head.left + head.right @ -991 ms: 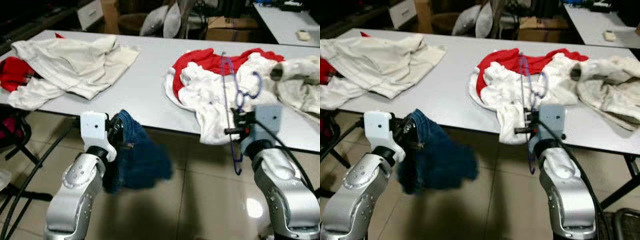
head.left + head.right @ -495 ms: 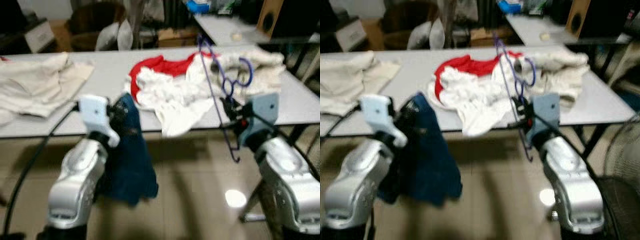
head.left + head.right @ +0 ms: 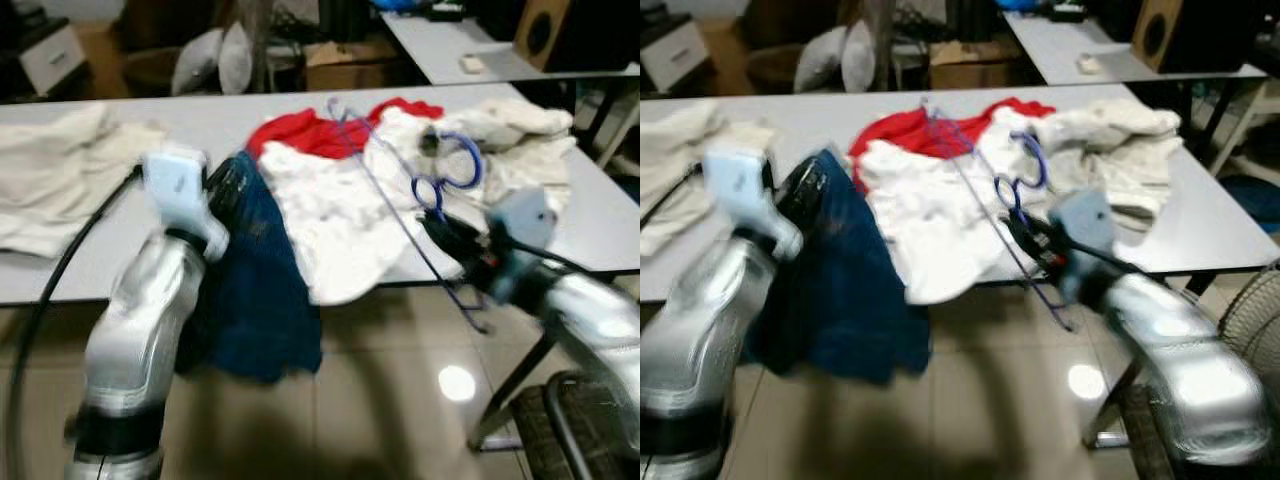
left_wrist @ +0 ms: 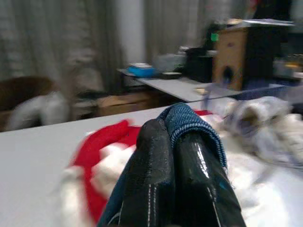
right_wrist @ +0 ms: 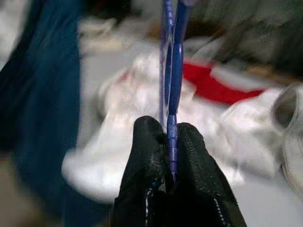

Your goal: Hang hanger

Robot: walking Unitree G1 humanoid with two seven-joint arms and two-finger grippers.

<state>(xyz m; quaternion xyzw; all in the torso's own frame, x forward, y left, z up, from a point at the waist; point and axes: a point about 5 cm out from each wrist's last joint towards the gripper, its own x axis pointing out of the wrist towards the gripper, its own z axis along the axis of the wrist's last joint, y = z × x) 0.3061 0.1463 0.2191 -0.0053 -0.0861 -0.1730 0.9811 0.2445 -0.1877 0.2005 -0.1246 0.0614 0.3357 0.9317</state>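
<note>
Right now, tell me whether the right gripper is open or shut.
Shut on the blue hanger. The right gripper has both black fingers pressed against the hanger's thin frame, which runs up between them.

**Clothes on the surface before me**

The pale grey surface (image 3: 220, 120) in front of me carries cream clothes (image 3: 60, 175) at my left, a heap of red and white clothes (image 3: 335, 190) in the middle, partly drooping over the near edge, and off-white garments (image 3: 520, 135) at my right.
</note>
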